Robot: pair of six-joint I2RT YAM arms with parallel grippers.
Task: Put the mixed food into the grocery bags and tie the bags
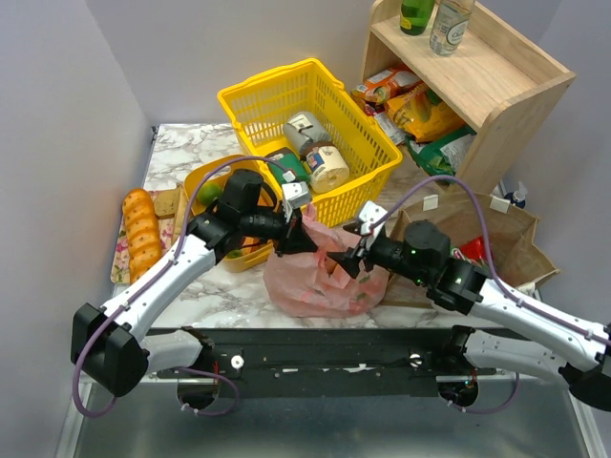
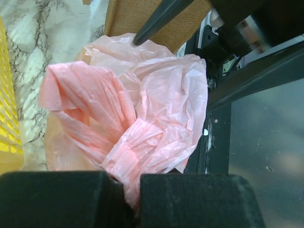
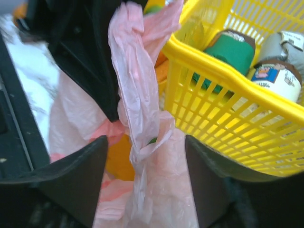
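One thin, crumpled pink bag [image 1: 325, 277], with orange shapes showing through, lies on the tabletop [image 1: 191, 143] just in front of the yellow basket [image 1: 277, 100], which holds three tins [image 1: 329, 167]. One brown paper bag [image 1: 506, 239] lies right of the basket. The left fingers [image 2: 57, 199] clench bunched pink plastic; the right fingers [image 3: 71, 175] stand released around a twisted pink strip.

We log yellow mesh basket [image 1: 270, 84] at the marble tabletop's [image 1: 186, 148] back | three tins [image 1: 329, 168] inside | braided loaf [image 1: 141, 232] far left | yellow oval tub [image 1: 195, 181] beside the basket | wooden shelf [image 1: 511, 110] at right, two bottles [image 1: 449, 24] on top
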